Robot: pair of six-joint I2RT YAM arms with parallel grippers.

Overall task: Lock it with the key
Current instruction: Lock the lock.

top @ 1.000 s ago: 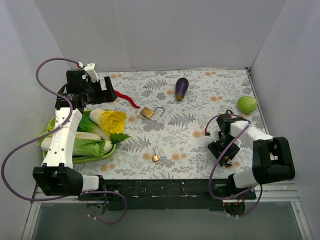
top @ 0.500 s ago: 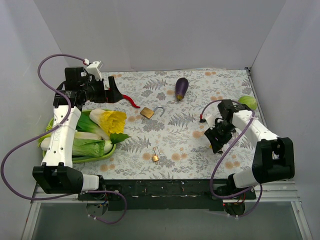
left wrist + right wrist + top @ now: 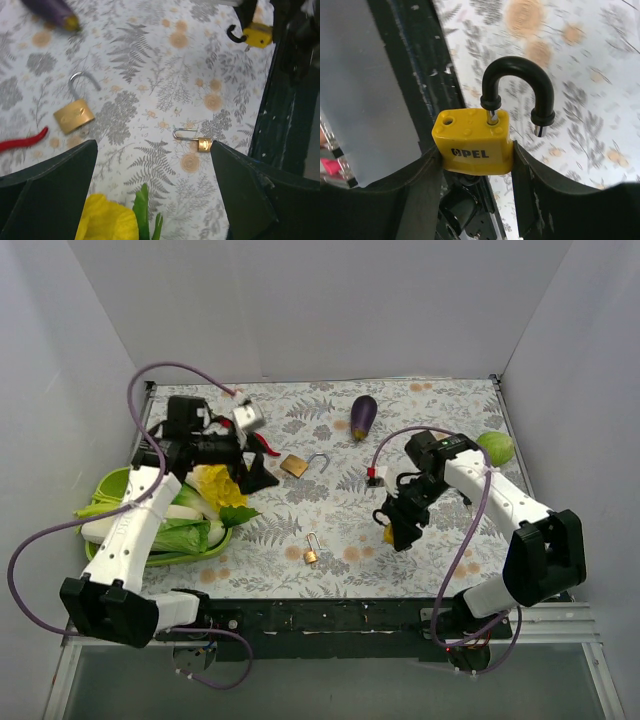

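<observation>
Altogether three padlocks: the right gripper (image 3: pixel 475 159) clamps the yellow padlock (image 3: pixel 472 149), shackle open, right of centre; large brass padlock (image 3: pixel 294 465) lies far, small brass padlock (image 3: pixel 311 555) near. The left gripper (image 3: pixel 150 165) gapes wide, empty.

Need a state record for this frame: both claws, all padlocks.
right claw: shut on yellow padlock
yellow padlock shackle: open, one leg out of the body
left claw: open, holding nothing
large brass padlock: lying on table, shackle open
small brass padlock: lying on table near the front edge, apart from both claws
</observation>
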